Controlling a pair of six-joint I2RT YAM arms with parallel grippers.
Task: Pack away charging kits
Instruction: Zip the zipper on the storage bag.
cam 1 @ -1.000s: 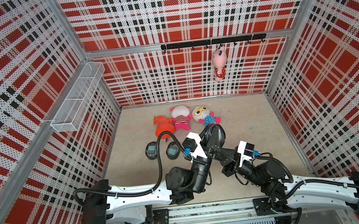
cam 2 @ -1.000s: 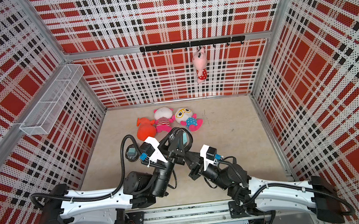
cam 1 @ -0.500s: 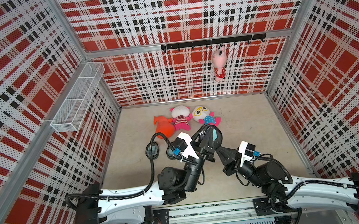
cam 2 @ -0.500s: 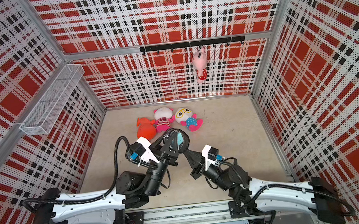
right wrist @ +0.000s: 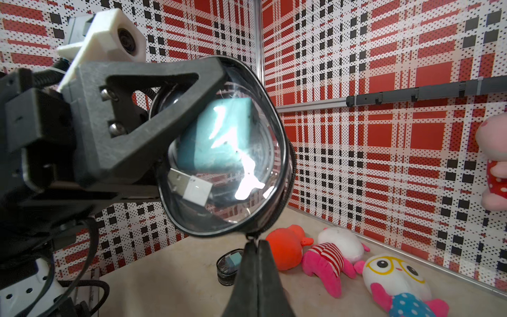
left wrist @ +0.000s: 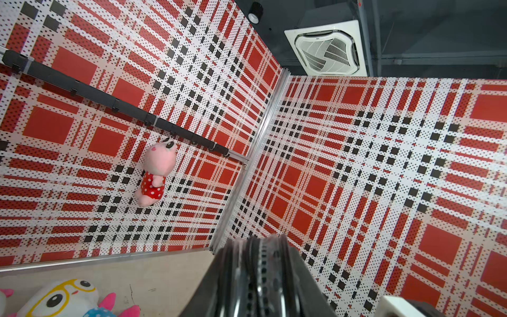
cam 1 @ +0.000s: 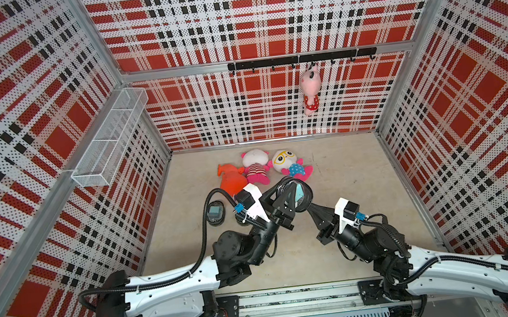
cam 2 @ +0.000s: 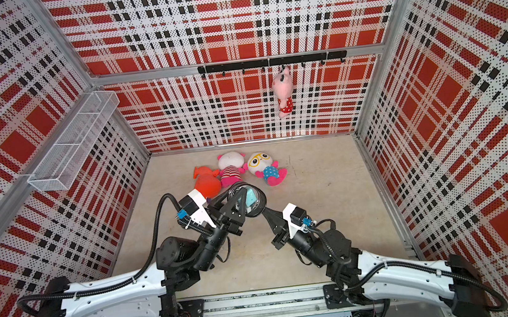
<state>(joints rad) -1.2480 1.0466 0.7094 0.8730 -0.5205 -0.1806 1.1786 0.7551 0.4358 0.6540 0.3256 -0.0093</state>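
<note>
Just in front of the plush toy (cam 1: 230,179) with yellow glasses, the left gripper (cam 1: 286,191) holds a black zip case (right wrist: 241,211) aloft, jaws part-open, clamped across it, probably steadying it for the right gripper (right wrist: 256,244), pinched shut on the zip pull (right wrist: 251,237). Inside: a teal plug adapter (right wrist: 216,137) and white cable (right wrist: 193,189). Beside the orange plush toy, a second case (right wrist: 227,267) holds a teal cube (right wrist: 234,259).

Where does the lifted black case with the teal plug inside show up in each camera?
Both top views: case mid-frame, held aloft.
Left wrist: edge-on, close to the lens, zip showing.
Right wrist: fills the near view, clear window facing the camera.
Shared landmark: hanging pink plush.
</note>
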